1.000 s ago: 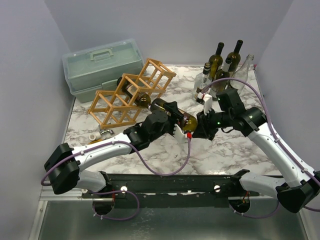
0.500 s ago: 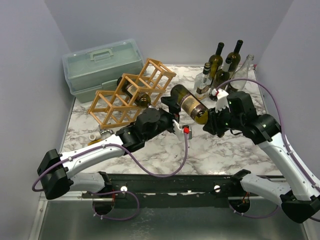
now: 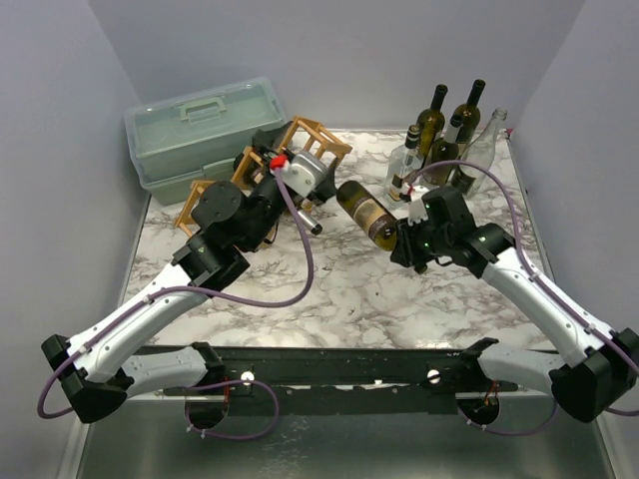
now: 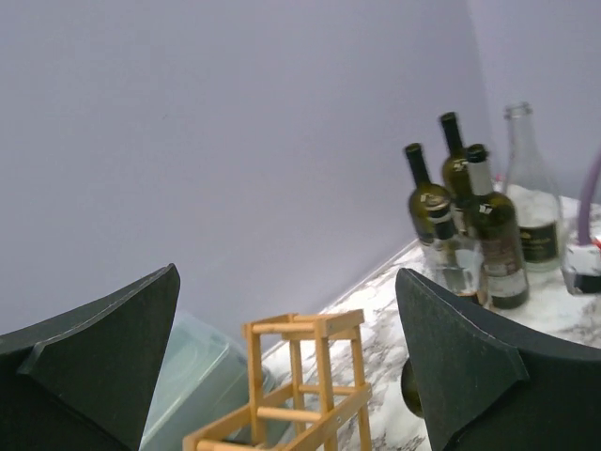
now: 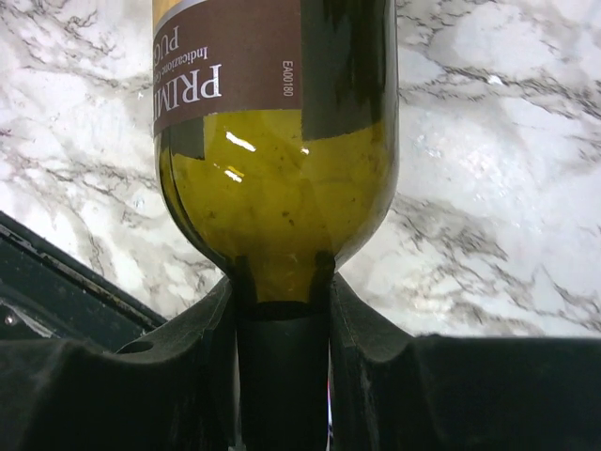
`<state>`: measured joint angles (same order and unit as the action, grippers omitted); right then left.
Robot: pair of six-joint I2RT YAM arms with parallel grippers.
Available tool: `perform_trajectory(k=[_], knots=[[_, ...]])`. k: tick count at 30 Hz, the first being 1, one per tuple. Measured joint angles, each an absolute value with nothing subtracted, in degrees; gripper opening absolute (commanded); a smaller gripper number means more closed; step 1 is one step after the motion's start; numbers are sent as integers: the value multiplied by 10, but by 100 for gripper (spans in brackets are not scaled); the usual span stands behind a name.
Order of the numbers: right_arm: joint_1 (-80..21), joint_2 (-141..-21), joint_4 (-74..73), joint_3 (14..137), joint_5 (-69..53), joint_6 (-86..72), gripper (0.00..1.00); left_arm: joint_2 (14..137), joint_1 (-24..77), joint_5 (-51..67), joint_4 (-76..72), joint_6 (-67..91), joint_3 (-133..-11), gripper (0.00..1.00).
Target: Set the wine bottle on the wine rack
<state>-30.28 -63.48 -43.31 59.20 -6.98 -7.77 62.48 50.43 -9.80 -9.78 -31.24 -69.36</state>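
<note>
One wine bottle (image 5: 277, 141), neck in right pincer (image 5: 282, 296)

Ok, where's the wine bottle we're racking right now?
Top view: the wine bottle is right of table centre, clamped by its neck in the right gripper, base aimed up-left toward the wine rack, just in front of the standing bottles.

Pale lilac walls (image 3: 349, 60), marble tabletop (image 3: 399, 299)

The white marble counter (image 3: 379, 299) carries a pale green toolbox (image 3: 200, 130) at upper left, the wooden wine rack (image 3: 324, 135) just beside it. Upright bottles (image 3: 431, 125) cluster at upper right
</note>
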Motion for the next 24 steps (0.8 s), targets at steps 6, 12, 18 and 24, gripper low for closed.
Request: perform_trajectory(k=[6,12,18,24], knots=[[-303,-715,-326,570,-109,-84,0,602,457,-207,-112,-243,-667,99],[-303,-793,-226,561,-140,-95,1,580,440,-272,-137,-223,-599,99],[-303,-839,-194,560,-161,-97,0,576,440,-279,-161,-235,-574,99],[-303,-839,-171,553,-187,-101,1,570,440,-279,-181,-247,-560,98]])
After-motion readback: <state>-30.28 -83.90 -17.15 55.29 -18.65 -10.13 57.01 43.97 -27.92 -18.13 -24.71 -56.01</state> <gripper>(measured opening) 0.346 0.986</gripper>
